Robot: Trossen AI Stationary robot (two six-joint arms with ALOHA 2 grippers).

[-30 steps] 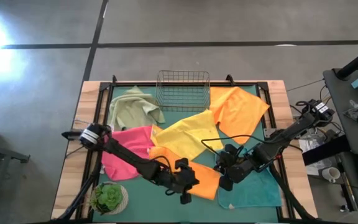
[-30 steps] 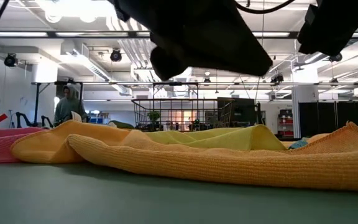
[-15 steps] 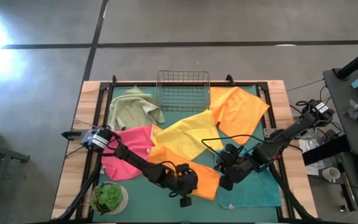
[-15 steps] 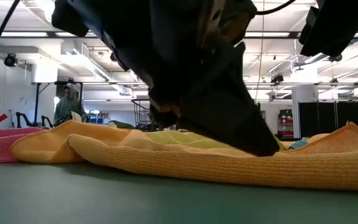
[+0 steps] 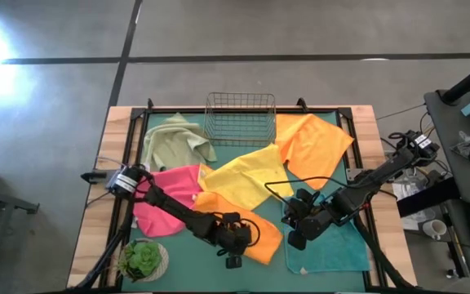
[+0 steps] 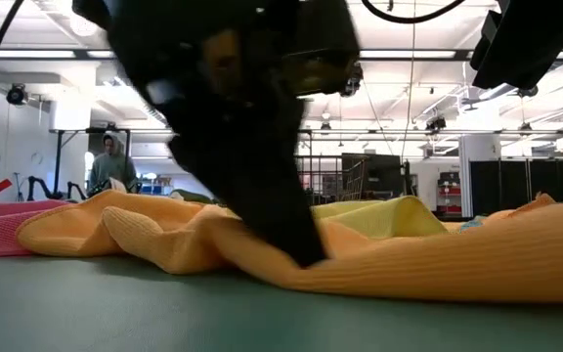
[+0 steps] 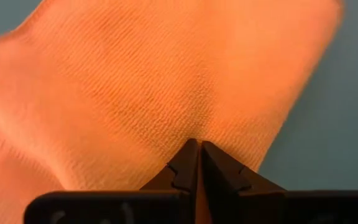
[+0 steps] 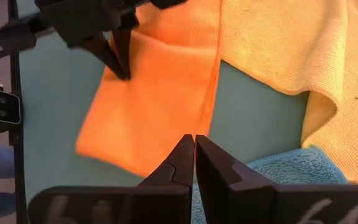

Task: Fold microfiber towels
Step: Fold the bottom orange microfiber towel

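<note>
Step in hand: the first fold of one orange towel [image 5: 247, 233], judged from the left gripper [image 5: 233, 260] being pressed into it; none of the towels looks folded yet.
Left gripper: down on the near part of that orange towel, at about 6 o'clock on the table [image 5: 114, 140]; in the left wrist view its fingers [image 7: 188, 163] are together with their tips sunk in the orange cloth [image 7: 135, 87], which bunches toward them. I take this for a press on the fabric, not a pinch.
Right gripper [image 5: 295, 240]: just to the 3 o'clock side of the same towel, raised above the teal towel [image 5: 333, 249]; its fingers [image 8: 191, 155] are closed on nothing.
Orange towel, place: low centre of the dark-green mat [image 5: 178, 253], its far edge tucked under the yellow towel [image 5: 247, 181], the pink towel [image 5: 170, 196] touching it at 9 o'clock.
Orange towel, axis: long axis runs from about 10 o'clock to 4 o'clock; the free corner points toward 5 o'clock, and in the low view a raised ridge [image 6: 164, 240] shows beside the left gripper.
Other towels: pale sage green towel [image 5: 176, 140] at 11 o'clock, second orange towel [image 5: 317, 143] at 1 o'clock, beside the wire basket [image 5: 241, 118] at 12 o'clock.
Next move calls for: probably gripping the near edge and carrying it toward 12 o'clock, with the right gripper taking the neighbouring corner so the fold stays square.
Risk: the yellow towel overlapping it may be dragged along.
</note>
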